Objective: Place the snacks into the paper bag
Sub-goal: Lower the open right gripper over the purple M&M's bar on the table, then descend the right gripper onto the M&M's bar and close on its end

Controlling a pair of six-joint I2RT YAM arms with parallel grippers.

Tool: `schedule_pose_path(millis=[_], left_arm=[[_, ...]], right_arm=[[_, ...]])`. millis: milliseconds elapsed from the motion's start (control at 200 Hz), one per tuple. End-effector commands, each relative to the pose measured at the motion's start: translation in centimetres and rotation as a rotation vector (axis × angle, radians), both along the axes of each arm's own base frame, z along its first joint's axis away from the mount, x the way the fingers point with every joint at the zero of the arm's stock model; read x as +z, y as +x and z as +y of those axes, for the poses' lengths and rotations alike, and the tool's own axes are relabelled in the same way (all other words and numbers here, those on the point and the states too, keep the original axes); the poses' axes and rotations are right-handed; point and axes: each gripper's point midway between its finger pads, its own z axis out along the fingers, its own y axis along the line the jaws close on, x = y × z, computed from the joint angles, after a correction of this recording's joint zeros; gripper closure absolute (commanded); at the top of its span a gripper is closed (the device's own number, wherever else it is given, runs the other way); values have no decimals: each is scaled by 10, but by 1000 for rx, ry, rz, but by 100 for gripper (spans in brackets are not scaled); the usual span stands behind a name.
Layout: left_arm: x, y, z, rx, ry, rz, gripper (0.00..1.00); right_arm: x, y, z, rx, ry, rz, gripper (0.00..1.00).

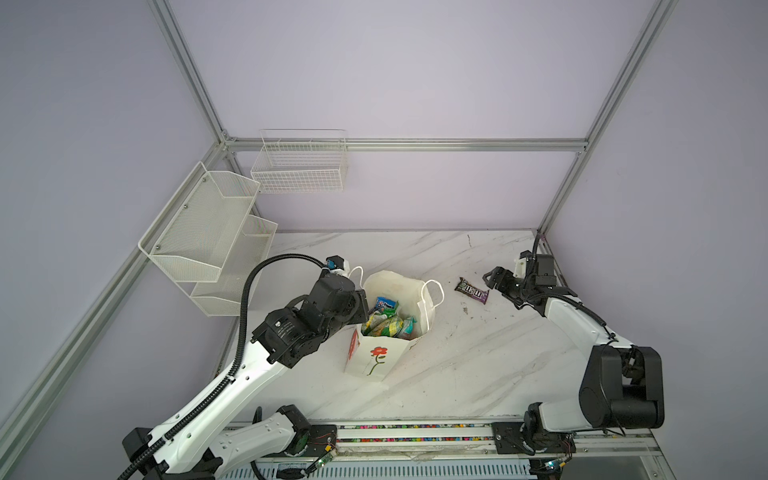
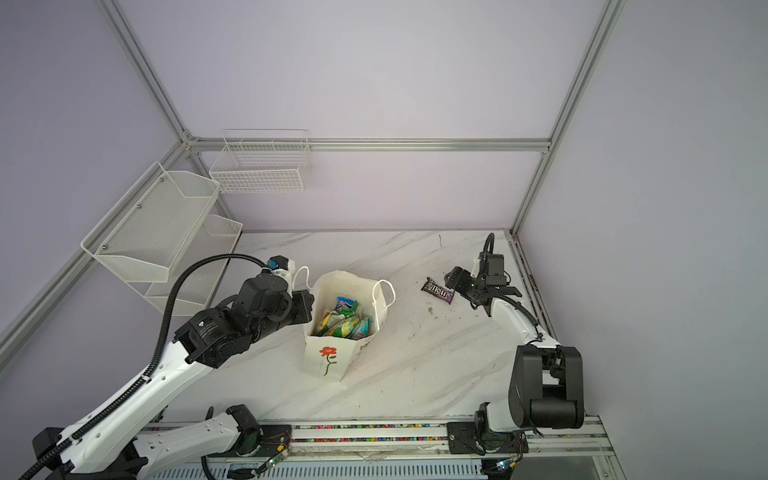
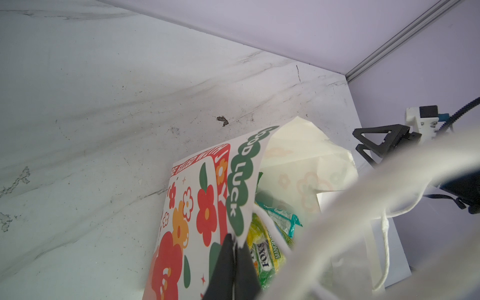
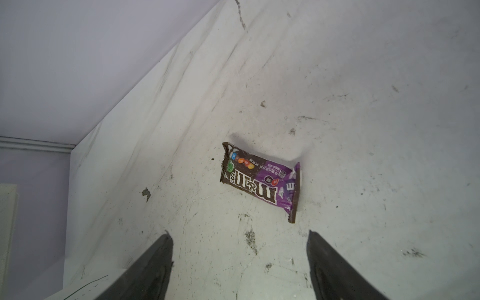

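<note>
left gripper (image 3: 235,250) pinches paper bag (image 3: 197,207) rim; right gripper (image 4: 239,233) (low) spread near m&m's packet (image 4: 259,181)

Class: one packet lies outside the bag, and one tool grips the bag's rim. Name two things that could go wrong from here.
The M&M's packet lies flat on the table, so the open right tool may push it instead of pinching it. The left tool is shut on the rim of the paper bag; a pull could tip or tear it.
</note>
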Motion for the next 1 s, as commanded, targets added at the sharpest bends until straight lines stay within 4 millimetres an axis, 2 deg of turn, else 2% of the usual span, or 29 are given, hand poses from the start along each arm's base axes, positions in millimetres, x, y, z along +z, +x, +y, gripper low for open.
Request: schedule_pose_path(millis=[0, 510, 995], left_arm=[[12, 3, -1, 1, -51, -63, 100], [13, 4, -2, -1, -54, -60, 100], [12, 5, -4, -1, -54, -54, 100]], right_arm=[[-5, 5, -5, -12, 50, -11, 19], [-54, 1, -11, -17, 102, 65, 28], [-90, 0, -8, -17, 128, 125, 26]])
